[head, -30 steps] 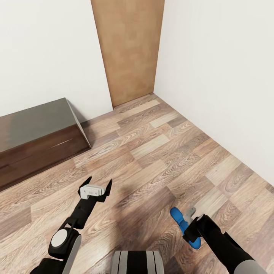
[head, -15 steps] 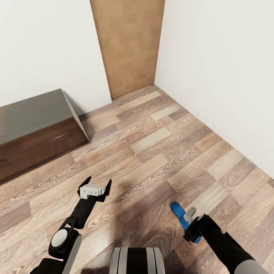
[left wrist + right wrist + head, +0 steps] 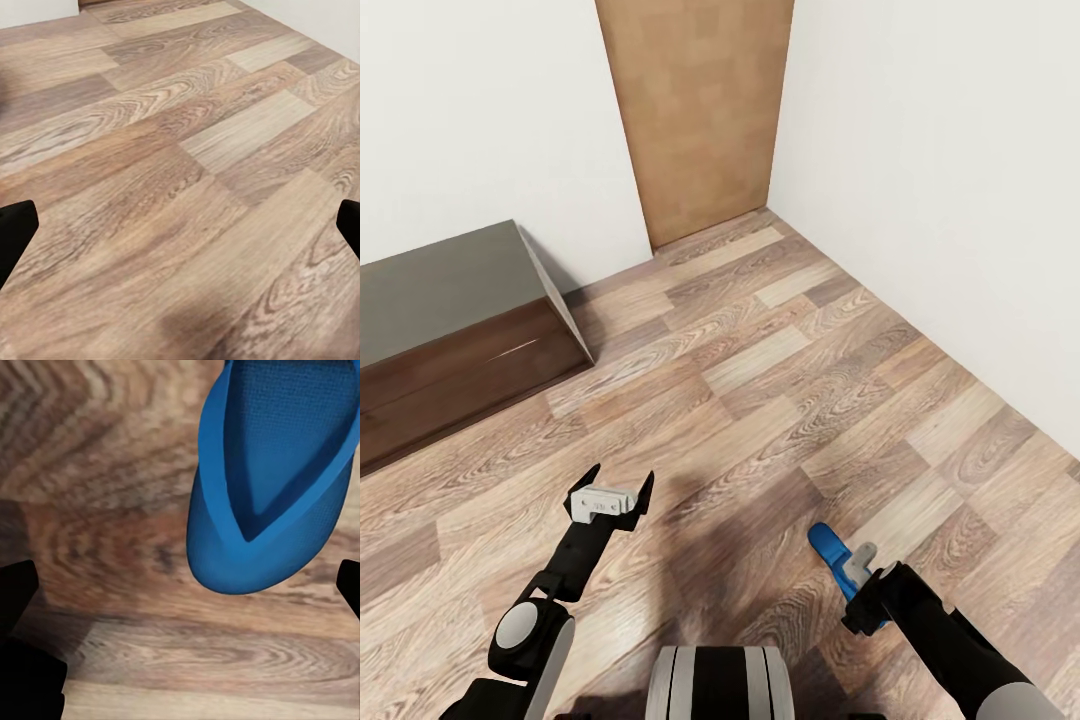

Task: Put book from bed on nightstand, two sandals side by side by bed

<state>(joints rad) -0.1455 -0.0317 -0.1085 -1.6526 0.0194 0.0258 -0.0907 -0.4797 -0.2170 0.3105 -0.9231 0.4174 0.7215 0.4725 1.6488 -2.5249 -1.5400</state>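
Right gripper (image 3: 857, 572): a blue sandal (image 3: 838, 565) is seen at it in the head view, on the plank floor (image 3: 780, 400), with a grey part of the gripper's body seen over the sandal. In the right wrist view the sandal (image 3: 274, 472) is seen close up, sole edge and strap visible, on the floor (image 3: 112, 510); the dark finger tips (image 3: 15, 592) are seen far apart at the picture edges, away from the sandal. The sandal is not pinched.

Left gripper (image 3: 612, 487): jaws are spread wide, nothing is held between them. It is held over bare floor. In the left wrist view the two dark fingertips (image 3: 15, 229) are seen at opposite picture edges, with only floor planks (image 3: 180, 172) between them.

Surroundings: a long dark brown dresser (image 3: 450, 340) with a glossy top is set against the white wall (image 3: 480, 110) on the robot's left, well apart from the left gripper. A brown wooden door (image 3: 695, 110) is seen in the room corner ahead, between the left wall and the right white wall (image 3: 940, 180). The dresser's near corner is near the door's bottom edge, not touching it. The robot's grey trunk (image 3: 720, 685) is seen at the lower edge between both arms.
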